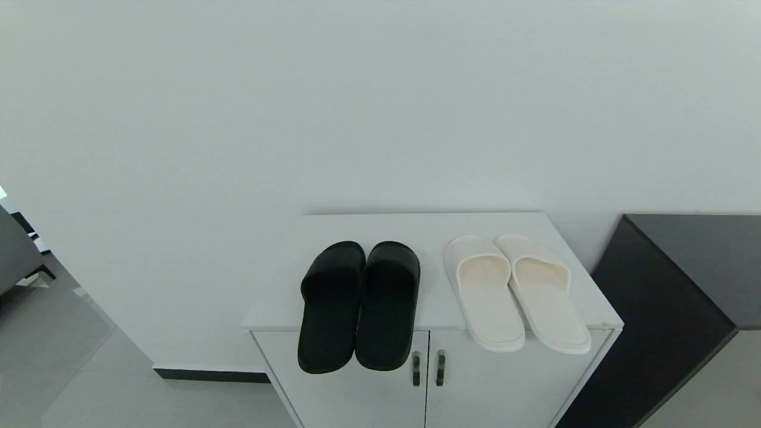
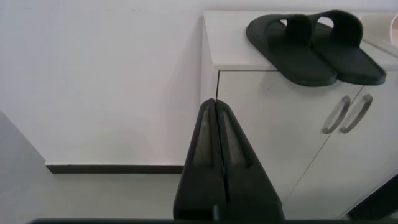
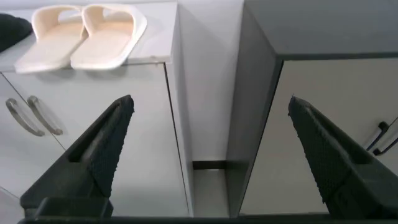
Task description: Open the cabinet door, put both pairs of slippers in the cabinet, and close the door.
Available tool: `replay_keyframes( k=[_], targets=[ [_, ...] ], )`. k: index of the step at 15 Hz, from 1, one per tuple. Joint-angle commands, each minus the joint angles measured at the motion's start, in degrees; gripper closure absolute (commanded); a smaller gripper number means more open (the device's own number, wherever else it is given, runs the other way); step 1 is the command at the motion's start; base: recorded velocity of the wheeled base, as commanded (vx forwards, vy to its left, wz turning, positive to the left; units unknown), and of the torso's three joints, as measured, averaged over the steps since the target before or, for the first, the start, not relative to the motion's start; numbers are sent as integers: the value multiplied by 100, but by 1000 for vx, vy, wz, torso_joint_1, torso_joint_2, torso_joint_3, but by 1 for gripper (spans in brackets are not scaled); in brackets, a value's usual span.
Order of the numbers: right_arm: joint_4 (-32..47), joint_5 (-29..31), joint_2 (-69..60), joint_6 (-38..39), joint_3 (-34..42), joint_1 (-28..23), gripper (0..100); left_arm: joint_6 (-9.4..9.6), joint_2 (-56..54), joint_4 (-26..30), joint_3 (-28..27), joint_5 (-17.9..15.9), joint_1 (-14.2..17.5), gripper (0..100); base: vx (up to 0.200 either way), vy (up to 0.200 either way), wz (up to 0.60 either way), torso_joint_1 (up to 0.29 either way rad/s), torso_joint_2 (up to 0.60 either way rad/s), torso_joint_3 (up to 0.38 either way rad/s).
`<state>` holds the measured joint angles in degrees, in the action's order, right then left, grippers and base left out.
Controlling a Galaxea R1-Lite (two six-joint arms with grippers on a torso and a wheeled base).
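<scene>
A white cabinet [image 1: 416,229] stands against the wall with both doors closed; two metal handles [image 1: 428,368] meet at the door seam. On its top lie a pair of black slippers [image 1: 359,304] to the left and a pair of cream slippers [image 1: 516,291] to the right, heels over the front edge. My left gripper [image 2: 216,102] is shut and empty, low beside the cabinet's left front corner, below the black slippers [image 2: 317,46]. My right gripper [image 3: 208,106] is open and empty, low between the cabinet's right side and a dark unit, below the cream slippers [image 3: 81,34].
A dark grey cabinet [image 1: 684,285] stands close on the right, leaving a narrow gap [image 3: 208,165] to the white one. Open tiled floor [image 1: 53,368] lies to the left, with a grey piece of furniture [image 1: 15,252] at the far left edge.
</scene>
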<state>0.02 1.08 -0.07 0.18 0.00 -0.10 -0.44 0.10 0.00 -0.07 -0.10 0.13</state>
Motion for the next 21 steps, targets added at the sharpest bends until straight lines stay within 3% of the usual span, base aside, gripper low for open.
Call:
replay_keyframes(
  k=[1, 4, 7, 8, 9, 10, 11, 13, 14, 15, 16, 17, 18, 19, 21],
  targets=[
    [-2, -3, 7, -9, 0, 1, 0, -9, -1, 9, -1, 1, -5, 100, 200, 0, 0, 119, -290, -144],
    [-11, 252, 7, -308, -18, 1, 0, -9, -1, 0, -1, 1, 4, 100, 67, 0, 0, 32, -49, -28],
    [-64, 15, 350, -317, -158, 45, 0, 18, -1, 0, 7, -8, 4, 100, 0, 0, 0, 17, -1, -6],
    [-108, -82, 666, 351, -1028, 142, 0, 18, -1, 0, 7, 1, 4, 100, 0, 0, 0, 0, 0, 0],
    [-20, -337, 807, 237, -1591, 186, 0, 18, -1, 0, -1, 1, 4, 100, 0, 0, 0, 0, 0, 0],
    [358, -1014, 1563, -106, -1969, 150, 0, 35, -1, 0, -1, 1, 4, 100, 0, 0, 0, 0, 0, 0],
    [692, -1330, 2416, -9, -2101, 150, 0, 44, -1, 0, -1, 1, 4, 100, 0, 0, 0, 0, 0, 0],
    [349, -1629, 4138, 166, -2241, 484, 0, 0, -1, 0, 7, 1, -5, 100, 0, 0, 0, 0, 0, 0],
    [6, -1585, 4753, 518, -2355, 959, 0, 0, -1, 0, -1, 1, -5, 100, 0, 0, 0, 0, 0, 0],
    [-398, -1330, 5202, 1019, -2470, 1521, 0, 0, -1, 0, 7, 1, 4, 100, 0, 0, 0, 0, 0, 0],
    [-732, -715, 5588, 1379, -2505, 2198, 0, 0, -1, 0, 7, 1, -5, 100, 0, 0, 0, 0, 0, 0],
    [-1215, 410, 6186, 1801, -2549, 3323, 0, 0, -1, 0, 7, 1, 4, 100, 0, 0, 0, 0, 0, 0],
    [-1400, 806, 6441, 2038, -2584, 3684, 0, 0, -1, 0, 7, 1, 4, 100, 0, 0, 0, 0, 0, 0],
    [-1971, 1693, 7293, 2592, -2777, 4378, 0, 0, -1, 0, 7, 1, 4, 100, 0, 0, 0, 0, 0, 0],
    [-2551, 2106, 8199, 2592, -3041, 4536, 0, 0, -1, 0, 7, 1, -5, 100, 0, 0, 0, 0, 0, 0]
  ],
)
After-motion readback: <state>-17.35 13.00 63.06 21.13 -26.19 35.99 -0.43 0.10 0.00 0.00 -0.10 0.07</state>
